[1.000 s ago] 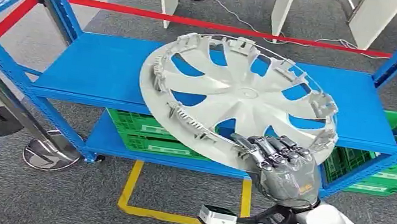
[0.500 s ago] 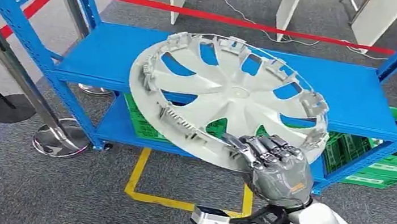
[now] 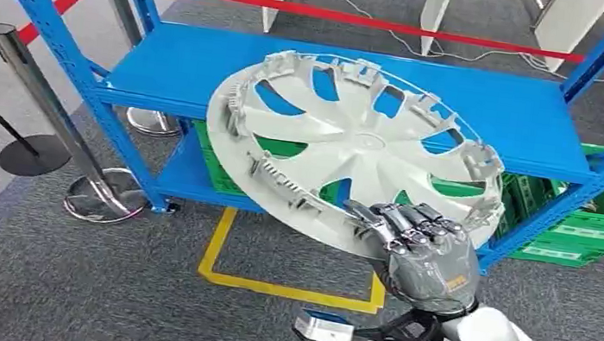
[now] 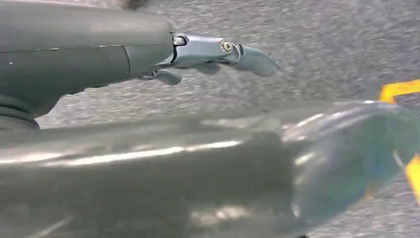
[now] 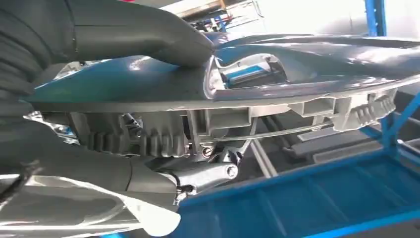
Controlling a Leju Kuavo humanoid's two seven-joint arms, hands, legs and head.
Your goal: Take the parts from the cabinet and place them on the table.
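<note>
Your right hand (image 3: 427, 254) pinches the near rim of the round silver plastic wheel cover (image 3: 354, 146), which tilts up and away to the far left over the blue metal shelf (image 3: 189, 70), so it hangs unsupported beyond your grip.

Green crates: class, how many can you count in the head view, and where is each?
At least 4. Stacked green crates sit on the rack's lower shelf, behind the hubcap; two more green crates, one stacked on the other, sit at the rack's right end. More may be hidden behind the hubcap.
</note>
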